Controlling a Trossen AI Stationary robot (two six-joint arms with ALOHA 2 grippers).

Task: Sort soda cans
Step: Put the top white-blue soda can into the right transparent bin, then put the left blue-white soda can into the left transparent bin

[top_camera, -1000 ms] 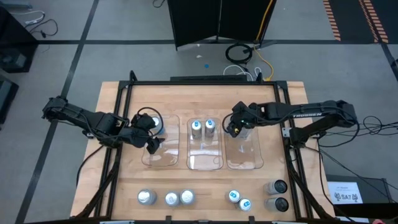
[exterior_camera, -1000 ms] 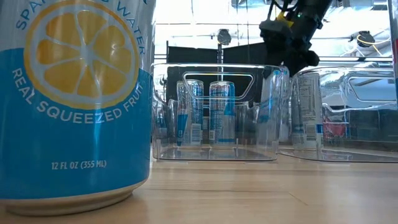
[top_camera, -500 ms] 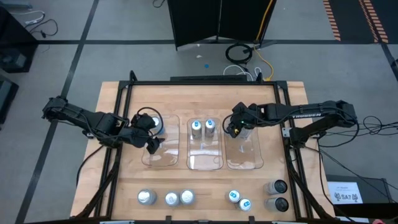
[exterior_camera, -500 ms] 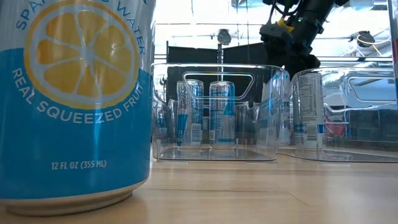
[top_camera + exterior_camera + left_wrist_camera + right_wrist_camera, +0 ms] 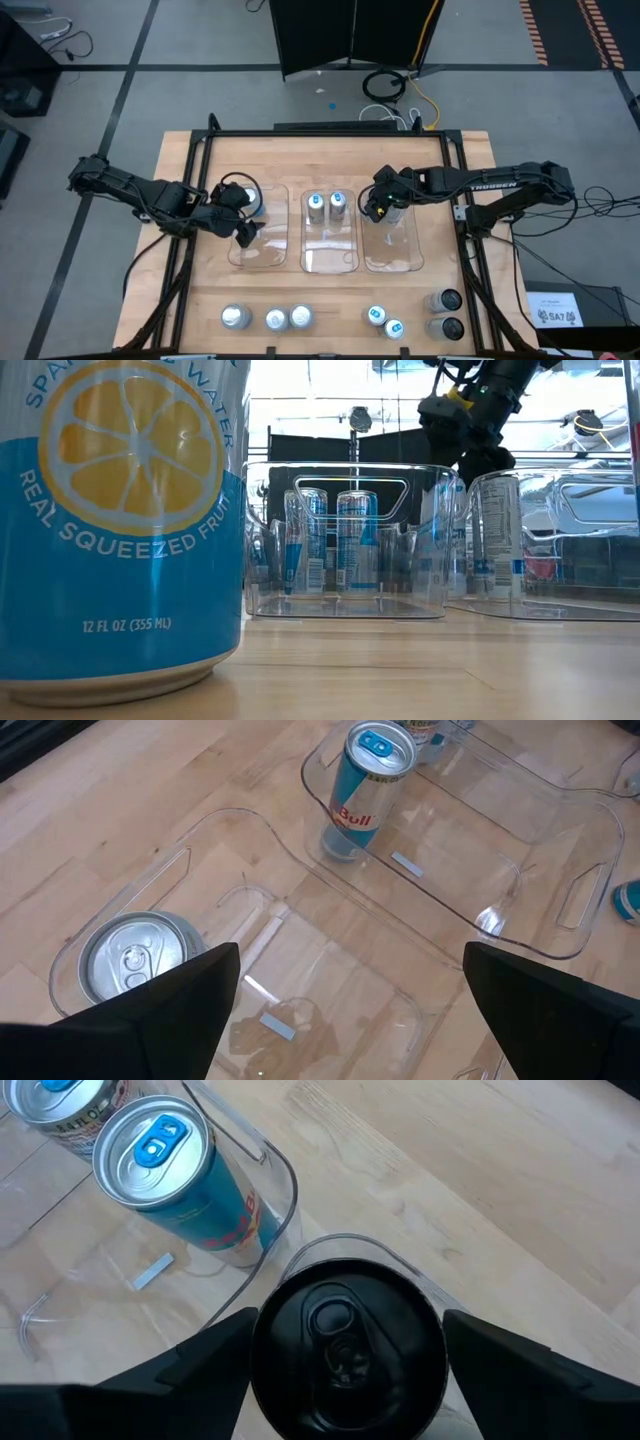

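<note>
Three clear bins sit mid-table. My right gripper [image 5: 384, 207] hangs open over the far end of the right bin [image 5: 392, 255]. Its fingers stand on either side of the top of a dark can [image 5: 345, 1345], which stands upright on the bin's floor [image 5: 497, 535]. My left gripper [image 5: 243, 233] hovers open and empty over the left bin [image 5: 330, 1010], where one silver-topped can [image 5: 135, 960] stands in the far corner. Two blue-topped cans [image 5: 327, 203] stand in the middle bin. Several more cans wait along the near edge: silver [image 5: 268, 318], blue-topped [image 5: 385, 321], dark [image 5: 447, 313].
A large blue lemon-printed can [image 5: 120, 520] fills the low view's left side, close to the camera. Bare wood lies between the bins and the near row of cans. The table's black frame rails [image 5: 190, 190] run along both sides, and cables lie on the floor beyond the far edge.
My right gripper has opened a little wider around the dark can. The can has stayed standing in the right bin. The left arm and the other cans have kept still.
</note>
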